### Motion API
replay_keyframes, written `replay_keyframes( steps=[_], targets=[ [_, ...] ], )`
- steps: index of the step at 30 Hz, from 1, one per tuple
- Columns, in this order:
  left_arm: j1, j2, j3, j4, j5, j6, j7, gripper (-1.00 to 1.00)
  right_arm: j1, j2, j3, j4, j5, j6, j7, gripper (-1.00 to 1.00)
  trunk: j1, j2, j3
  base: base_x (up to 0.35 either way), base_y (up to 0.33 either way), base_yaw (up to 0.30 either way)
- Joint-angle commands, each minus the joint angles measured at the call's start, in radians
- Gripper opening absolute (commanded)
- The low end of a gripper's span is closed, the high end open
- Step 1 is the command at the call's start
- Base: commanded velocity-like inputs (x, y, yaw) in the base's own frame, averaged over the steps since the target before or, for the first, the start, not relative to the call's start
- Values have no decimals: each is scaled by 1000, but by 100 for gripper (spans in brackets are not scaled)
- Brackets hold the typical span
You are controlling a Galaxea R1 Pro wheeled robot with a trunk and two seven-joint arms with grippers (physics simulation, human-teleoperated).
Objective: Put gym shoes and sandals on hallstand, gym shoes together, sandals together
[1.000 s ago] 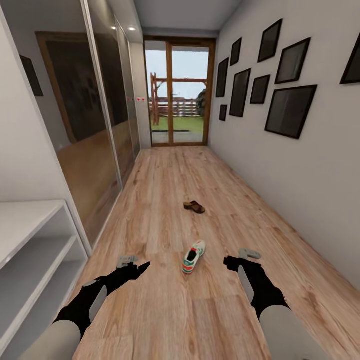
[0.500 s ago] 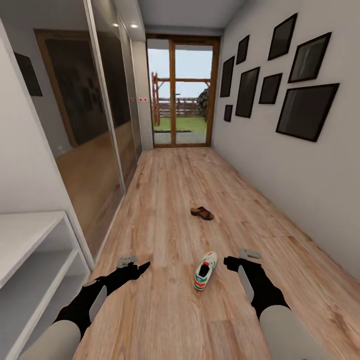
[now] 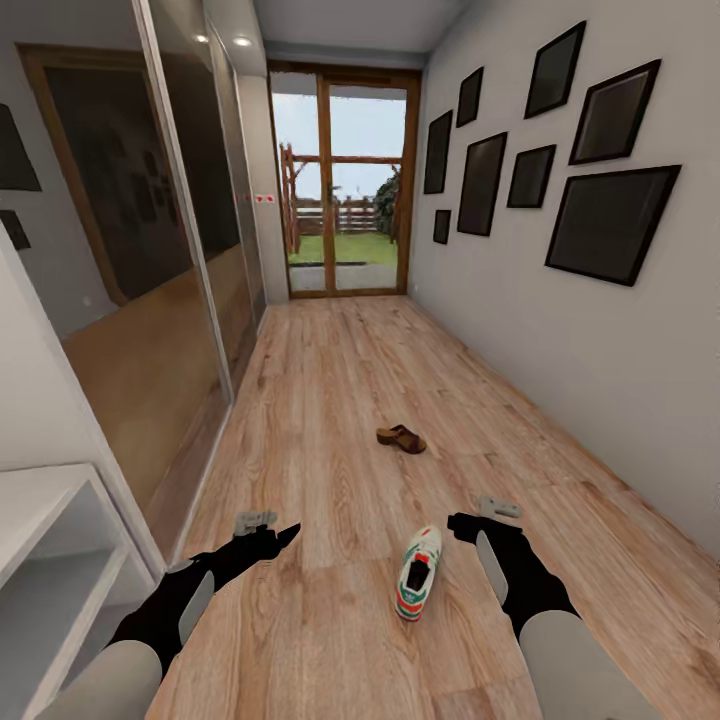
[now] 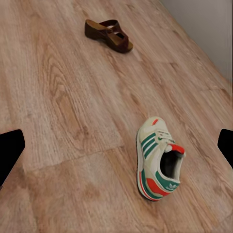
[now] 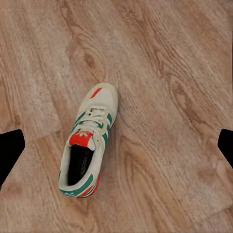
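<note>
The corridor floor [image 3: 330, 400] runs from the pale hallstand [image 3: 50, 560] toward a glass door [image 3: 340, 180]. One gym shoe [image 3: 418, 586] lies on the planks well away from the hallstand, heel toward the robot. A brown sandal [image 3: 401, 438] lies beyond the shoe, apart from it. The left tool [image 3: 262, 522] and right tool [image 3: 490, 510] hover spread wide, empty.

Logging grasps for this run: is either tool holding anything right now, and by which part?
Nothing is held. Both the left tool and right tool are open and empty; the gym shoe lies on the floor.
</note>
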Motion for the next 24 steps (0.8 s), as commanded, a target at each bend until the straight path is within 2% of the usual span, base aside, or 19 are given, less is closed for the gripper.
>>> replay_keyframes(
  steps=[1, 11, 24],
  targets=[
    [0, 0, 3, 0, 10, 9, -5, 100, -1, 1, -3, -1, -1, 4, -2, 100, 0, 0, -1, 309, 176, -262],
    [0, 0, 2, 0, 10, 9, -5, 100, -1, 1, -3, -1, -1, 4, -2, 100, 0, 0, -1, 291, 168, -264],
    [0, 0, 3, 0, 11, 11, -6, 100, -1, 1, -3, -1, -1, 5, -2, 100, 0, 0, 0, 36, 18, -265]
  ],
)
